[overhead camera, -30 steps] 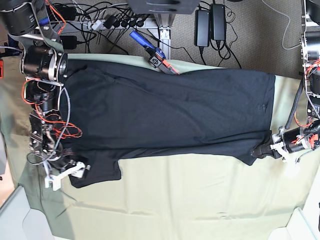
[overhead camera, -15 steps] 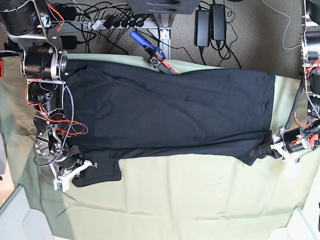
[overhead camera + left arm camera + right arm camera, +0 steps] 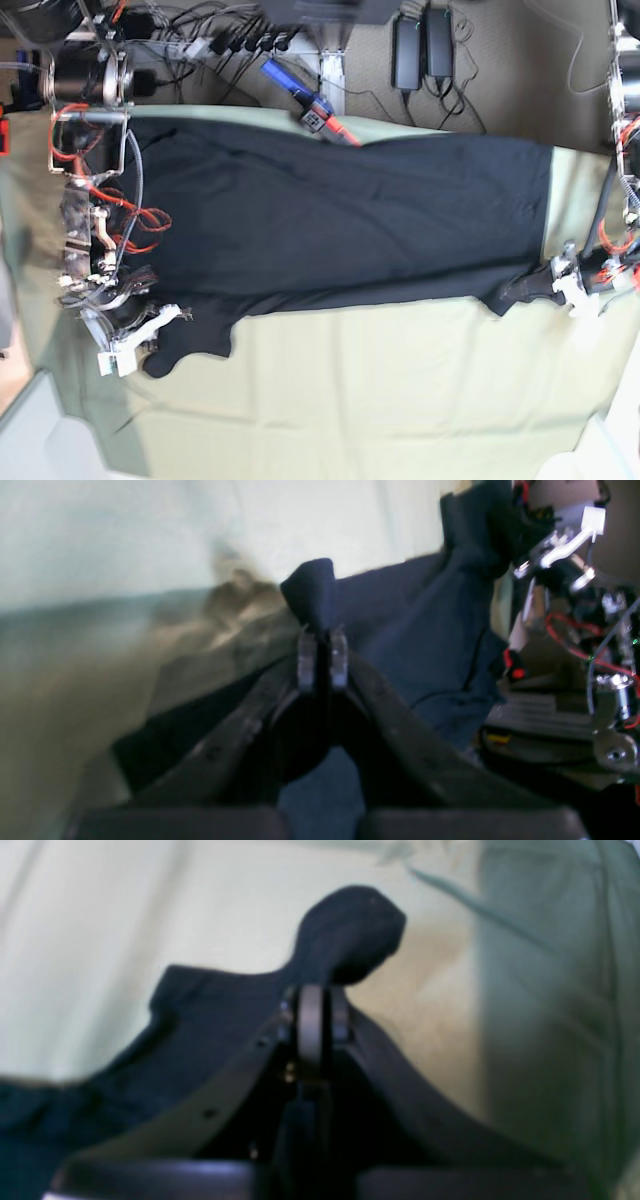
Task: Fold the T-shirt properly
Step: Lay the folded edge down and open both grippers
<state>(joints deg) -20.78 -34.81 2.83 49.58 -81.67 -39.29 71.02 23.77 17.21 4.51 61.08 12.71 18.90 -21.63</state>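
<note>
The base view looks straight down from high above on the whole desk, cables along its top edge. Each wrist view sits low and close behind its own fingers, facing along them. All three share the black T-shirt on the green sheet.

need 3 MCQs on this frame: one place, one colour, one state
1. Where does the right gripper hold the T-shirt?
A. at a corner on the base view's left
B. at mid-body
C. nowhere

2. What colour is the sheet under the shirt?
A. red
B. pale green
C. blue

3. How does the left gripper stand?
A. wide open
B. out of view
C. shut on cloth

Key: 1 A, dark cloth bulges past its tips; 2 B, pale green around the shirt; 3 C, its tips pinch a dark fold.
</note>
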